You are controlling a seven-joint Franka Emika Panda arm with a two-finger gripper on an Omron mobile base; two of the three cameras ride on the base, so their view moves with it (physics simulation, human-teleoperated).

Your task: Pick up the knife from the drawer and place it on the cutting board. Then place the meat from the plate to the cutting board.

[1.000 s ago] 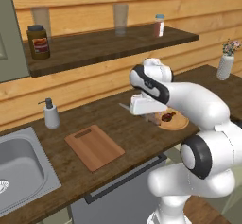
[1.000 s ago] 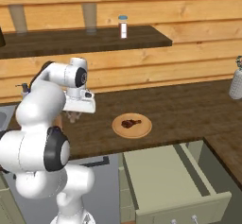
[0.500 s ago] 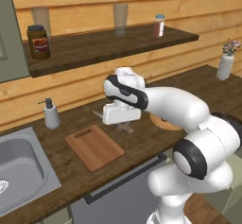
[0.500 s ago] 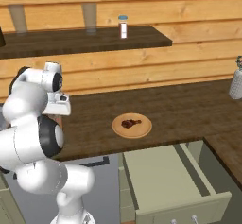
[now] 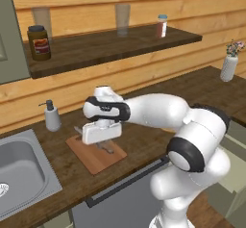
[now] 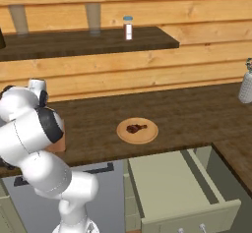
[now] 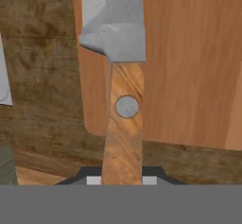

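**Knife over the board: lower it flat, then let go**

Left to right, left base view first. Sink (image 5: 21, 171) at far left, soap bottle (image 5: 52, 117) behind it on the table (image 5: 144, 143). Next, the cutting board (image 5: 96, 154) lies on the table w/ the claw (image 5: 102, 145) hanging low right over it. Knife (image 7: 122, 90) is pinched by its wooden handle; in hand view the handle runs up from betw. the finger tips, blade over the board along its left edge, but the handle's lower end overhangs bare table. Can't tell from these views if the knife touches the board yet.

Judgement on the step: placing the knife. To do it well, shift the claw a bit toward the board's middle so blade and handle both land on wood, not half off the edge. Come down slow, keep the knife level, open only once it rests, then lift straight up so the fingers don't drag it.

Further right, right base view: plate (image 6: 148, 135) on the table, well apart from the board, meat (image 6: 135, 127) on it, untouched. Drawer (image 6: 177, 188) below stands pulled open, inside looks bare. Meat is the 2nd leg; leave room on the board for it beside the knife.
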